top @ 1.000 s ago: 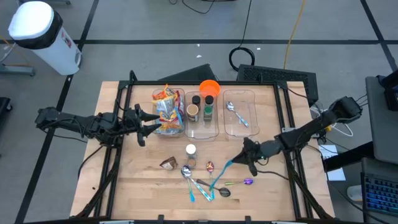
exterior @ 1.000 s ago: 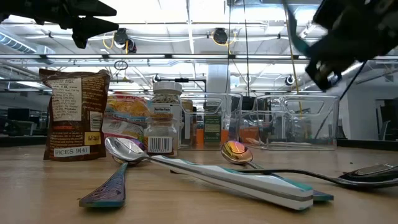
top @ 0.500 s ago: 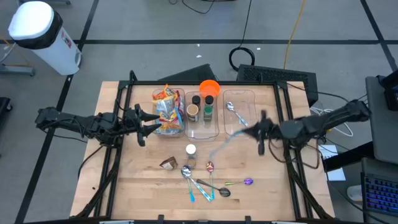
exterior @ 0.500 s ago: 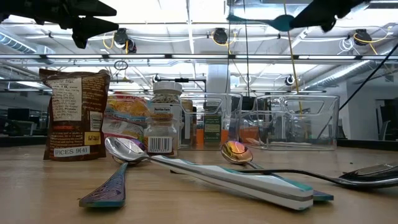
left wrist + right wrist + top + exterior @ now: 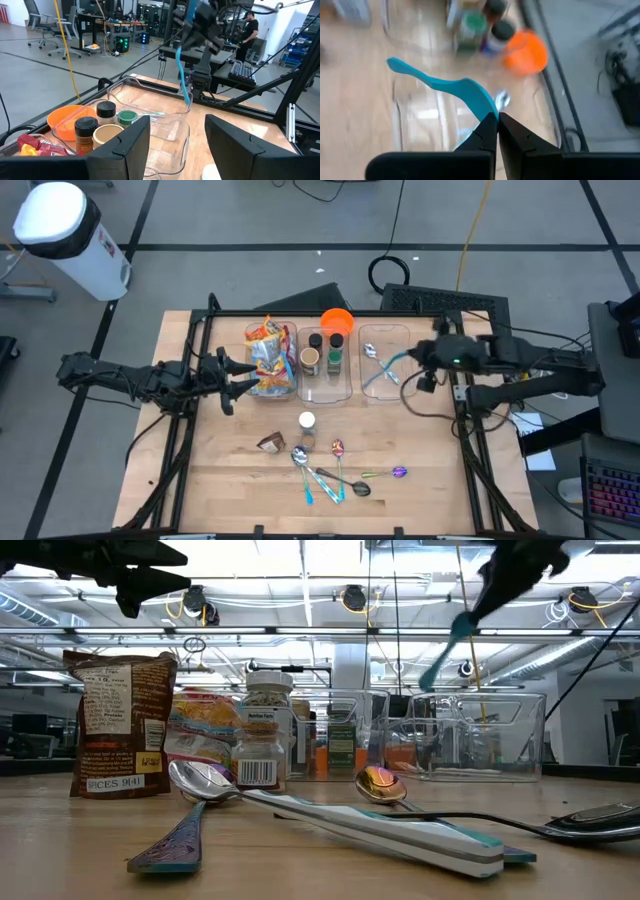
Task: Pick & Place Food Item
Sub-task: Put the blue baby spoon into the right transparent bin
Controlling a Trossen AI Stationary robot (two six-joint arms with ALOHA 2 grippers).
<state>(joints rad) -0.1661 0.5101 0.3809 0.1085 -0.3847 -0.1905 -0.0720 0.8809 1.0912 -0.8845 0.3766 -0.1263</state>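
Lying loose at the desk [image 5: 230, 480] front are several spoons [image 5: 330, 475], while farther back the right tool [image 5: 412, 361], clamped on a teal spoon [image 5: 385, 370], carries it above the clear bin [image 5: 388, 330] for release; the left tool [image 5: 240, 376] hovers half-open beside the snack bin [image 5: 270, 385].

Leaving bare tabletop [image 5: 220, 470] lying open along the left and right edges, while spoons [image 5: 325, 475], a small jar [image 5: 306, 423] and a brown packet [image 5: 271, 443] are crowding the middle front and three clear bins [image 5: 385, 390] are blocking the back row, the rightmost bin's mouth sitting partly open.
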